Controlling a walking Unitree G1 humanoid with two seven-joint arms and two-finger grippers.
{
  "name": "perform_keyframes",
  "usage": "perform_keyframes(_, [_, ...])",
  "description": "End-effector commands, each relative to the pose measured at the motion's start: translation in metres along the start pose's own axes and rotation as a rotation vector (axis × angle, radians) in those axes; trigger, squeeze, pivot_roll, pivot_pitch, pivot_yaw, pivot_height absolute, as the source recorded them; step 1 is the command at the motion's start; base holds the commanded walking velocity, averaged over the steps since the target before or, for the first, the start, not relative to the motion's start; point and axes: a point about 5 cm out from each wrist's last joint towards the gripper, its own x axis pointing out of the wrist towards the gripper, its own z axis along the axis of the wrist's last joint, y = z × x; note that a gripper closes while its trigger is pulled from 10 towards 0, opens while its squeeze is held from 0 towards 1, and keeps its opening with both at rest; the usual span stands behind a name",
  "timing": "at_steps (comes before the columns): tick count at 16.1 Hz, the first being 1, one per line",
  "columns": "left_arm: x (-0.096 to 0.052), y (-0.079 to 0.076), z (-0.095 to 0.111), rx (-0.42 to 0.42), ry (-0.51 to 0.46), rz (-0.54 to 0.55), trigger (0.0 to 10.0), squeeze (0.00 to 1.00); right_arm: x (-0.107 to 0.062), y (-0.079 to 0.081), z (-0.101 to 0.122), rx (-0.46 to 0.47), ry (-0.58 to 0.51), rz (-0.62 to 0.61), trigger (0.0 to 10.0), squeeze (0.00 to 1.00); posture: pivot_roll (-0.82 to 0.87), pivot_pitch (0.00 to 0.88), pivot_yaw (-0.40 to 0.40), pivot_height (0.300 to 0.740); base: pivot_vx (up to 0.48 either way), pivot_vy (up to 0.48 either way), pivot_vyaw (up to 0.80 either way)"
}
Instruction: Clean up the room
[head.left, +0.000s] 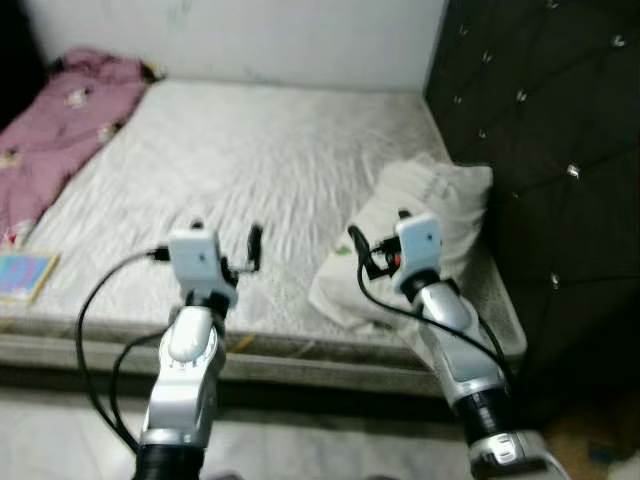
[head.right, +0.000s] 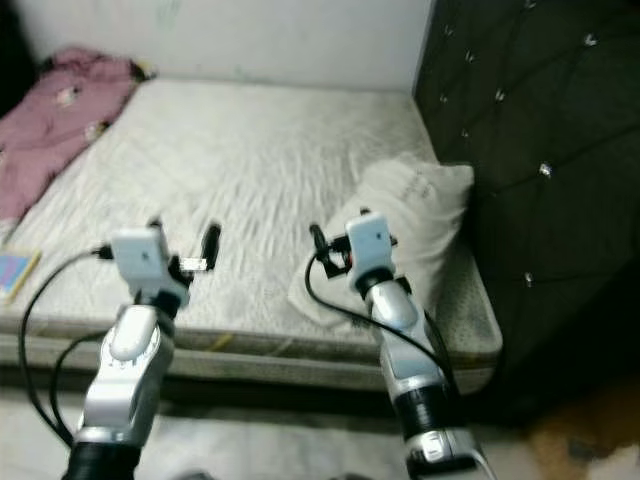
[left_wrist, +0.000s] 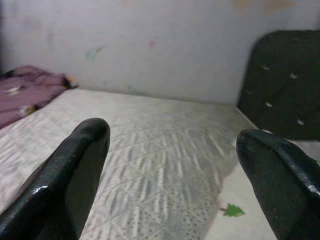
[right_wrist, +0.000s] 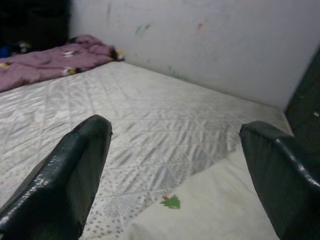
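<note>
With both claws spread wide and empty above the bed's near edge, the right gripper (head.left: 378, 250) just beside the pillow (head.left: 420, 235) by the headboard (head.left: 545, 150) may snag only loose cloth and drag it crooked, left gripper (head.left: 225, 243) idle.

The mattress (head.left: 250, 170) is pale quilted cloth, matt, stitched in a diamond pattern, and the white pillow (head.left: 430, 210) on its right looks like soft, creased fabric. The headboard (head.left: 550, 150) is dark tufted padding with shiny studs. Each pincer's fingers (left_wrist: 70, 175) are glossy black plastic; the arms (head.left: 190, 370) are smooth silver metal.
</note>
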Motion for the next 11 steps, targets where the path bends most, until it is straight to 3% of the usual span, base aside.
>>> perform_keyframes(1, [0.0009,-0.0008,-0.0005,-0.004,0.005,-0.011,10.0,0.0,-0.0003,-0.0049,0.0004,-0.006,0.003,-0.008,10.0,0.0,-0.04,0.0,-0.016,0.74,0.296,0.0,0.0])
perform_keyframes(9, [0.0011,-0.0013,-0.001,-0.008,0.005,-0.014,10.0,0.0,-0.0001,-0.0056,0.0007,-0.008,0.002,-0.01,10.0,0.0,-0.04,0.0,-0.017,0.74,0.293,0.0,0.0])
perform_keyframes(11, [0.0019,-0.0002,-0.003,0.001,0.023,-0.004,10.0,0.0,0.0001,-0.0056,0.0008,-0.006,0.003,-0.011,10.0,0.0,-0.04,0.0,-0.016,0.74,0.0,0.0,0.0])
